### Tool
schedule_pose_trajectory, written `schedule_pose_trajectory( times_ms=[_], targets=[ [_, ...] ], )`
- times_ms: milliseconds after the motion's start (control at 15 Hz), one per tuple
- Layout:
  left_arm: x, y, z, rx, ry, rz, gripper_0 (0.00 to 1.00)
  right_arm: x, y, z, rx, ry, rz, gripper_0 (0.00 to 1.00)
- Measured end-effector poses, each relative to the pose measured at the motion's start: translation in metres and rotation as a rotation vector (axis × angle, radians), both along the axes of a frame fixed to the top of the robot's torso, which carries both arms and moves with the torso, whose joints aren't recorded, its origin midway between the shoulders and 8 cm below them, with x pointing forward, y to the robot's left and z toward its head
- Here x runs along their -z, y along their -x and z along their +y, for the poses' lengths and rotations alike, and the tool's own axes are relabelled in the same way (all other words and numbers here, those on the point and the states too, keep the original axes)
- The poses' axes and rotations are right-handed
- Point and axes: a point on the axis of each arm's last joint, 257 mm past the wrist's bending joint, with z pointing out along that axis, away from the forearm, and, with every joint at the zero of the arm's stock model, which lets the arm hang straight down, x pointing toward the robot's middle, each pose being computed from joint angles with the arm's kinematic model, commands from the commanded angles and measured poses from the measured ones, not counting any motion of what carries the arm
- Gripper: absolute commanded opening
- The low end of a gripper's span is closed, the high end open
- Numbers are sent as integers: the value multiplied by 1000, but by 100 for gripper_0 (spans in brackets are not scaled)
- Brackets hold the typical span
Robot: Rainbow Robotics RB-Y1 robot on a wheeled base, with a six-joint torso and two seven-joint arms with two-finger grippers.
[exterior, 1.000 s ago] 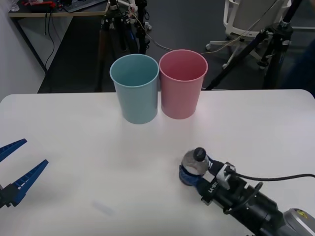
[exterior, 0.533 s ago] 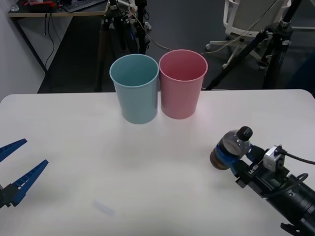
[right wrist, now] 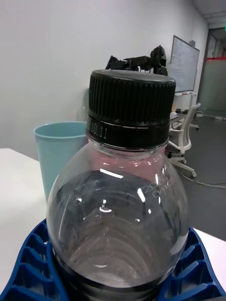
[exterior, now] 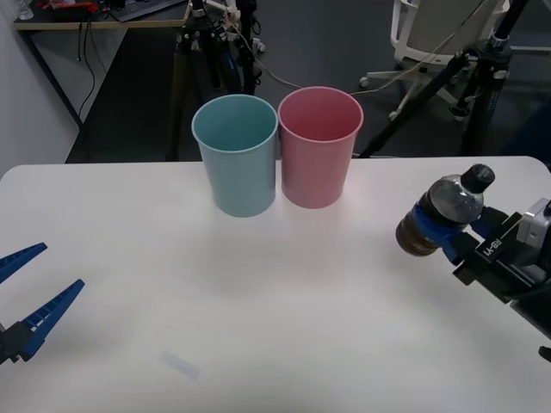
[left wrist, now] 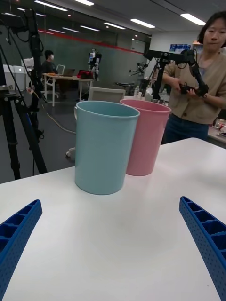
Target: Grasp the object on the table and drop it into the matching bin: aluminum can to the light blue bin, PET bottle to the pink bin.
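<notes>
Left claw (exterior: 21, 297), nearest the camera at the near left edge of the white worktop (exterior: 172, 284): blue ribbed fingers (left wrist: 205, 242) spread wide, holding nothing, high over the surface.

Right claw (exterior: 465, 237), at the right side of the worktop: blue fingers (right wrist: 33, 263) clamped on the lower body of the PET bottle (exterior: 441, 215), which is lifted clear of the surface and tilted, its black ribbed cap (exterior: 478, 178) pointing up and to the right. The bottle is clear plastic with dark brown liquid at its lower end. White lettering on the claw's black housing is too small to read; embossed marks on the bottle's shoulder are likewise illegible.

Farther back, near the worktop's far edge: the light blue bin (exterior: 236, 155) and the pink bin (exterior: 319, 146), upright, side by side and touching, the pink one on the right, nearer the bottle yet well apart from it.
</notes>
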Motion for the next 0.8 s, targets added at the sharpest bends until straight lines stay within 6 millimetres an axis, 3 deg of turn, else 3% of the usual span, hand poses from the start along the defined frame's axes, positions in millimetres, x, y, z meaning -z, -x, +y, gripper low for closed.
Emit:
schedule_pose_trajectory(
  times_ms=[533, 800],
  targets=[
    [0, 0, 0, 0, 0, 0, 100, -88, -20, 3, -31, -36, -9, 0],
    [0, 0, 0, 0, 0, 0, 100, -128, -45, 15, -24, -11, -61, 0]
  ],
)
